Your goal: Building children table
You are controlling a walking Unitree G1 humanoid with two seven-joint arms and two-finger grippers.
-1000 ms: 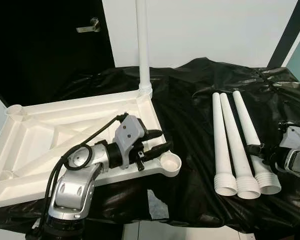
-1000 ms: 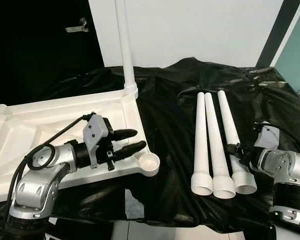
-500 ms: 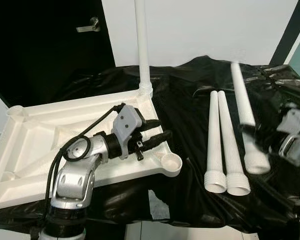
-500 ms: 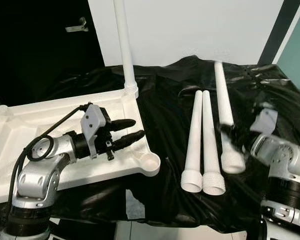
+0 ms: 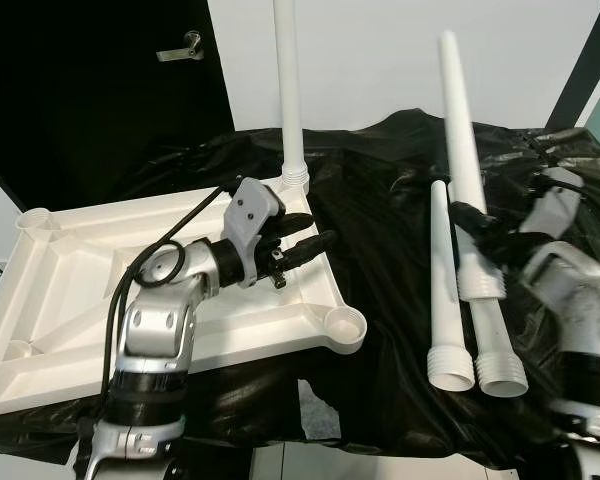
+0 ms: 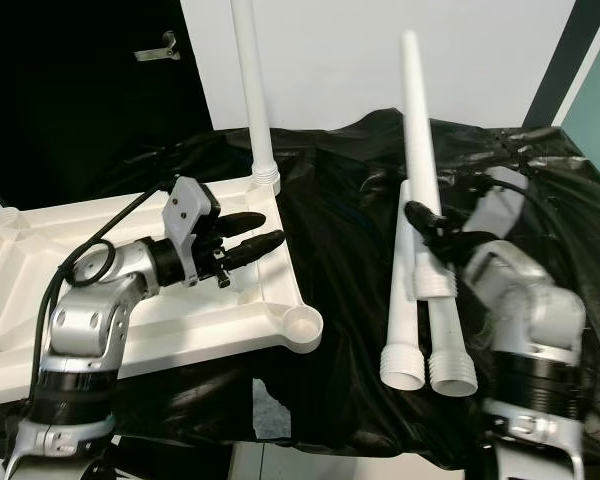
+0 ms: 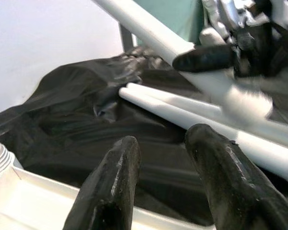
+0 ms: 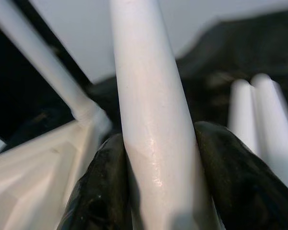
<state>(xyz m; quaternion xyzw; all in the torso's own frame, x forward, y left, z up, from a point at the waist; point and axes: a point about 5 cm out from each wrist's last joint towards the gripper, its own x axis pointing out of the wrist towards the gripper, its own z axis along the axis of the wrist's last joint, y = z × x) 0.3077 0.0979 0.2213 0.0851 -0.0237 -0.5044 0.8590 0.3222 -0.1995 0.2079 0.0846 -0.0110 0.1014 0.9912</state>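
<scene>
A white leg (image 5: 461, 150) is clamped near its threaded end by the right gripper (image 5: 477, 222), held at a slant, likely for fitting. The left gripper (image 5: 305, 240) is parted, empty, above the tabletop (image 5: 70, 270).

You see the white upturned table (image 5: 130, 290) with one leg (image 5: 288, 90) fitted upright, one raised leg (image 5: 460, 150) slanted, and two legs (image 5: 450, 300) lying beside it.
</scene>
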